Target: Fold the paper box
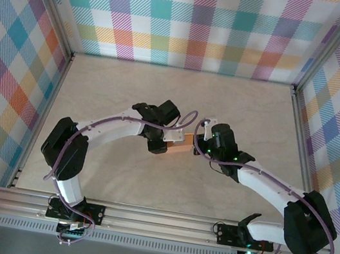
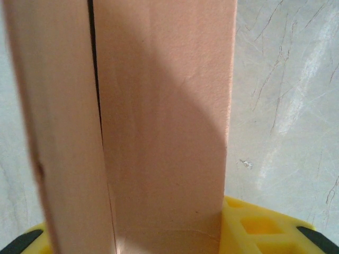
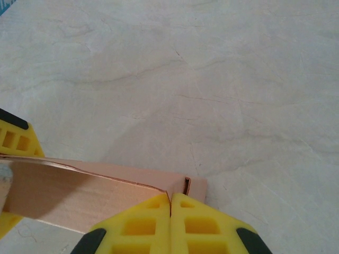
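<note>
The box [image 1: 183, 147] is over the middle of the table [image 1: 131, 88], between the two pincers. The left pincer [image 1: 164, 144] pinches it, the card standing between its yellow fingers [image 2: 265, 230]. The right pincer [image 3: 170, 211] is pressed together at the box's other end; whether any card is caught there cannot be told.

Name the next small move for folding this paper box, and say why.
Probably nudge the shut right gripper forward against the paper box end to press it closed: the left gripper grips the box, and a small gap shows there.
</note>
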`<act>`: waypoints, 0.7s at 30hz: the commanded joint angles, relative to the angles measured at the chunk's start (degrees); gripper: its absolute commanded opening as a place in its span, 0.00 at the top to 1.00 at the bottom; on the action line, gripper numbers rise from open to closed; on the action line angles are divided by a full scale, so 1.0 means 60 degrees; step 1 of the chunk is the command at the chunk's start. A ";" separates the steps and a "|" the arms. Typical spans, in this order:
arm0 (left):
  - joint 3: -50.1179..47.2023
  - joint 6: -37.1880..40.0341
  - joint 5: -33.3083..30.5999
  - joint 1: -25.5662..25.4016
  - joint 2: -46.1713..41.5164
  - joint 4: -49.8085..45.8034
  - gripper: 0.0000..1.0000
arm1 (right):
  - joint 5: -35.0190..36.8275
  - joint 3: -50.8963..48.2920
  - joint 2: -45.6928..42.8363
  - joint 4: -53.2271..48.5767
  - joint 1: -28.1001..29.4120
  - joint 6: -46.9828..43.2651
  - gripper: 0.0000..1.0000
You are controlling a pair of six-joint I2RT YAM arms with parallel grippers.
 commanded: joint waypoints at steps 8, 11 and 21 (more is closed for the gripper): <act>-0.0160 0.0239 0.0835 -0.0033 0.0374 -0.0407 0.57 | -0.0728 -0.0844 0.0863 0.0931 0.0151 -0.0048 1.00; -0.0125 0.0248 0.0786 -0.0041 0.0197 -0.0295 0.57 | -0.0632 -0.0875 0.0909 0.1078 0.0160 -0.0261 1.00; 0.0335 -0.0115 0.0464 -0.0035 -0.0002 -0.0374 0.28 | -0.0393 -0.0049 0.0964 -0.0038 0.0151 -0.0419 1.00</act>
